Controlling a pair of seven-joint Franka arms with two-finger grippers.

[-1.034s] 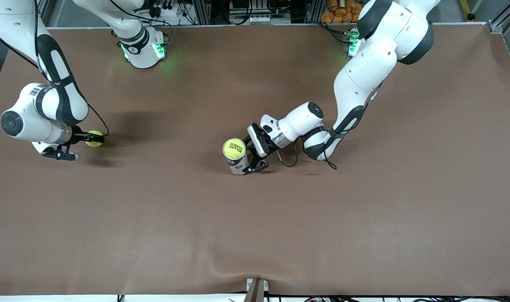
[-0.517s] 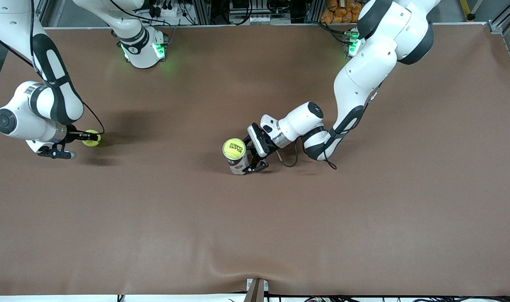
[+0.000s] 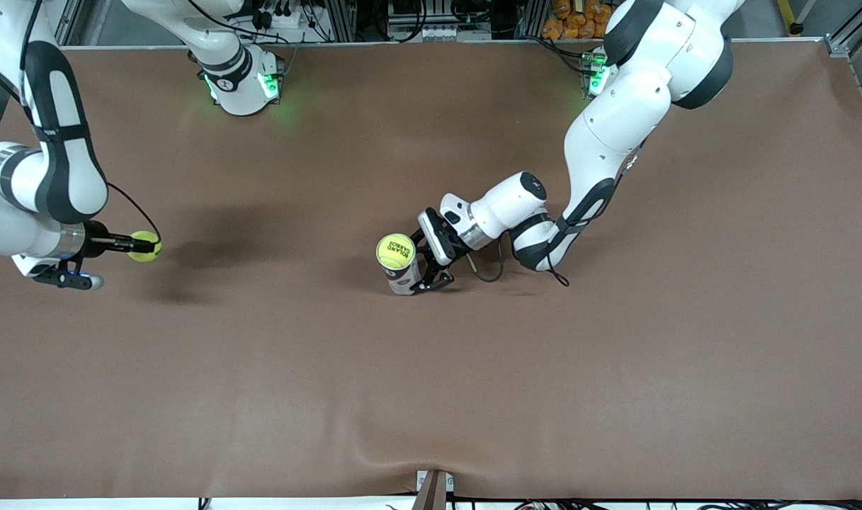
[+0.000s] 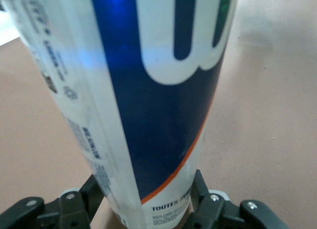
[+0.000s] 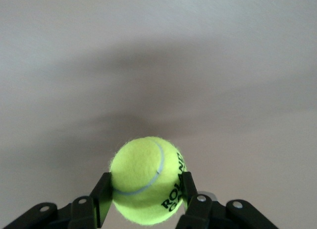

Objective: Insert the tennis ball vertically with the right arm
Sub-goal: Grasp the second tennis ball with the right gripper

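So the left end effector (image 3: 418,273) is pinching an upright ball can (image 3: 401,272) mid-desk (image 3: 615,354), with one tennis ball (image 3: 396,251) sitting in its mouth. Up toward the right arm's end, the right end effector (image 3: 142,246) has a second ball (image 3: 146,246) clamped between its fingers (image 5: 101,195), lifted over the desk.

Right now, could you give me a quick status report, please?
Right gripper shut on tennis ball, over the table's right-arm end. Left gripper shut on upright can, another ball at its mouth.
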